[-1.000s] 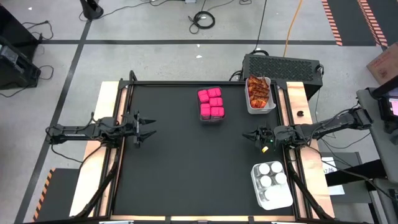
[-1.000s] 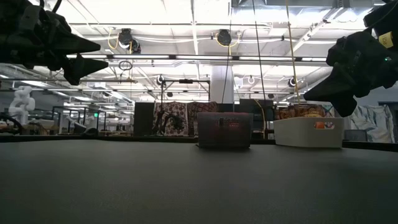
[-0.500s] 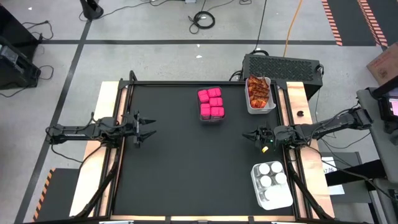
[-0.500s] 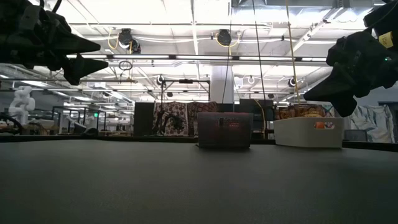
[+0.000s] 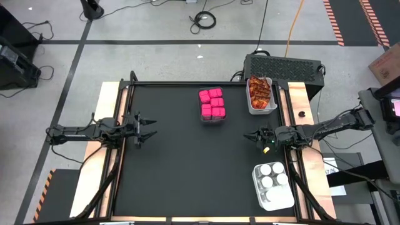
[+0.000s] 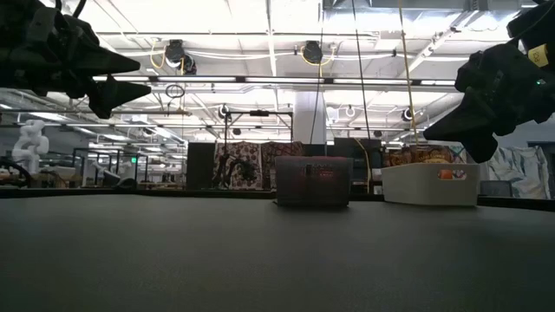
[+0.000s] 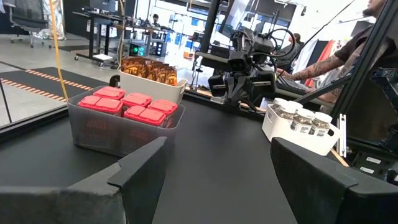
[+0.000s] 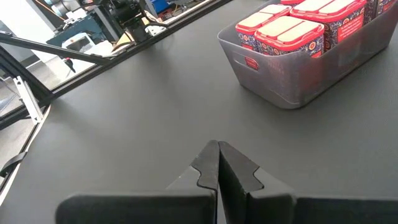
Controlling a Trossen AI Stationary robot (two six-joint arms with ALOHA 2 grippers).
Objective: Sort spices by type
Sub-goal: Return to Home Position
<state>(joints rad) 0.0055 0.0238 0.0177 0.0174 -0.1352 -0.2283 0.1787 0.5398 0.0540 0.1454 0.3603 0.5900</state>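
- My left hand (image 5: 151,131) hangs over the left side of the tabletop (image 5: 181,175), fingers spread apart and holding nothing.
- My right hand (image 5: 247,137) hangs near the right edge, fingers pressed together, also empty.
- The pink packs (image 5: 212,104) sit grouped in a dark grey tray (image 5: 212,121) at the far middle of the tabletop. They are well apart from both hands and somewhat nearer my right one. In the right wrist view the tray lies ahead of the closed fingers.
- The orange-red sachets (image 5: 259,92) fill a white bin (image 5: 262,110) at the far right corner, beyond my right hand.
- The clear jars with white lids (image 5: 272,175) stand in a second white bin (image 5: 278,200) at the near right edge, close to my right hand on its near side. I count about six lids, since they crowd together from above.
- In the left wrist view all three groups lie across the tabletop, ahead of the open fingers and none between them.
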